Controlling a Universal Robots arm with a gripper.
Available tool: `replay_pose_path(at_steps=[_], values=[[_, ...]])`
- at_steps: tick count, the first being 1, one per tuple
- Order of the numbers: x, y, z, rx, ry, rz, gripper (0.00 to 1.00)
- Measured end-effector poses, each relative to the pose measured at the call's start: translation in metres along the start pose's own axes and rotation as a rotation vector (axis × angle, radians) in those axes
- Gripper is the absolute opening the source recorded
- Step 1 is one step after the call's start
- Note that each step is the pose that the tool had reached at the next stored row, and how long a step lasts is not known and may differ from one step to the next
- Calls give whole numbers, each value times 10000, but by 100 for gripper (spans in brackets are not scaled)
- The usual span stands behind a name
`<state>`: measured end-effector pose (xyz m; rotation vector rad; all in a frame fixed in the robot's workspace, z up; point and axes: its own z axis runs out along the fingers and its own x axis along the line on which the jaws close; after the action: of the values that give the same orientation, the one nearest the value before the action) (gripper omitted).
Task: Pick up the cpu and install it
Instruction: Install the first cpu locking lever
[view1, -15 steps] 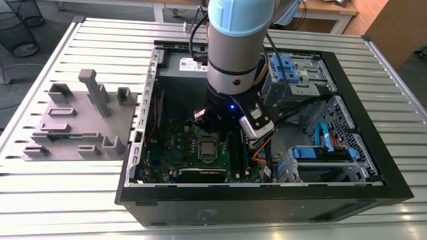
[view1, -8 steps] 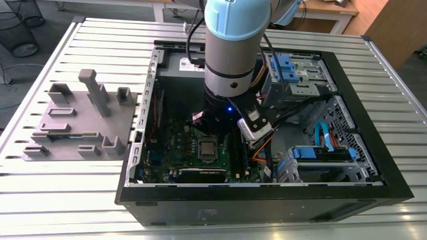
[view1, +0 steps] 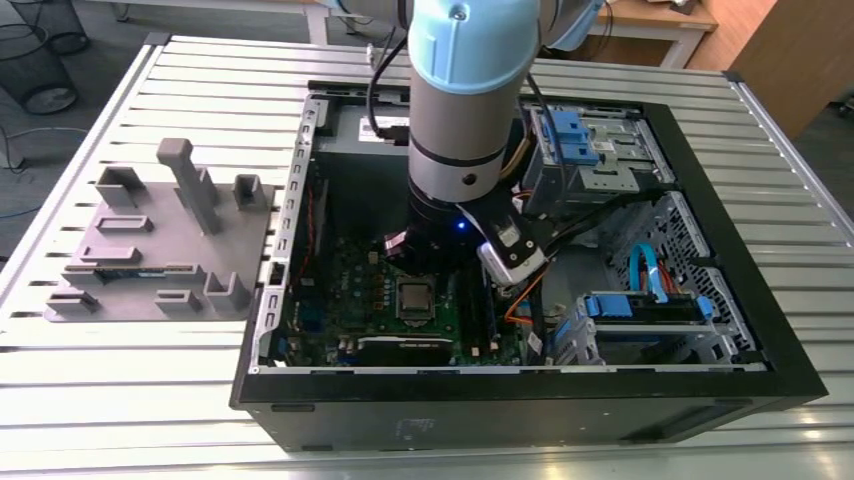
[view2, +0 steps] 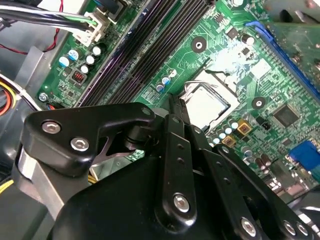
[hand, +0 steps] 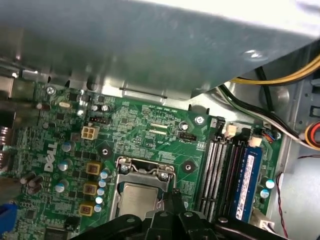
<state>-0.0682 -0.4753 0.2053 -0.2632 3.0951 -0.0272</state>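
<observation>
- Hanging over the open computer case (view1: 747, 330) in the exterior view, the arm (view1: 467, 100) reaches down at the frame's centre, its wrist just above the motherboard (view1: 340, 300). The cpu (view1: 415, 298) sits in its socket at about 6 o'clock from the wrist, a small grey square on the green board. A grey fixture block (view1: 160, 250) with upright pegs lies on the slatted table (view1: 107, 400) at 9 o'clock from the case, well apart from the arm. Blue drive brackets (view1: 641, 305) sit at 3 o'clock from the cpu.
- Looking along the black gripper (view2: 171, 100) in the second wrist view, the two fingers (view2: 177, 135) press together into one narrow tip with nothing between them, so the jaws are closed and empty. The cpu (view2: 207, 102) lies seated inside the silver socket frame (view2: 200, 82), at 3 o'clock from the fingertips and just beside them. Dark memory slots (view2: 145, 45) run at 11 o'clock from the tip.
- Showing the board from the other side, the first wrist view has the cpu (hand: 140, 197) resting in the socket (hand: 145, 170), with the gripper (hand: 175, 192) tip at 3 o'clock from it, near the chip's edge. A blue memory stick (hand: 250, 180) with a white label stands in the slots at 3 o'clock from the socket, and the case's grey metal wall (hand: 150, 45) spans 12 o'clock.
</observation>
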Motion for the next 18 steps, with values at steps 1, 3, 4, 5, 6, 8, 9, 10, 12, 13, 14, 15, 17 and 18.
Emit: replay_pose_path(at_steps=[1, 3, 4, 5, 6, 8, 9, 10, 12, 13, 14, 15, 17, 18], values=[[1, -5, 7, -4, -2, -66, 11], [3, -16, 19, -7, -5, -184, 11], [5, -24, 21, -9, -6, -236, 11], [7, -33, 23, -9, -6, -279, 11], [9, -44, 25, -11, -7, -314, 11], [14, -70, 28, -12, -8, -365, 11], [15, -78, 32, -12, -8, -393, 11], [17, -82, 38, -14, -9, -426, 11], [17, -86, 54, -16, -11, -484, 11], [18, -87, 63, -16, -11, -507, 11], [18, -87, 71, -17, -10, -523, 11], [19, -88, 77, -17, -11, -533, 11], [19, -88, 81, -17, -10, -545, 11], [19, -89, 85, -19, -12, -555, 11]])
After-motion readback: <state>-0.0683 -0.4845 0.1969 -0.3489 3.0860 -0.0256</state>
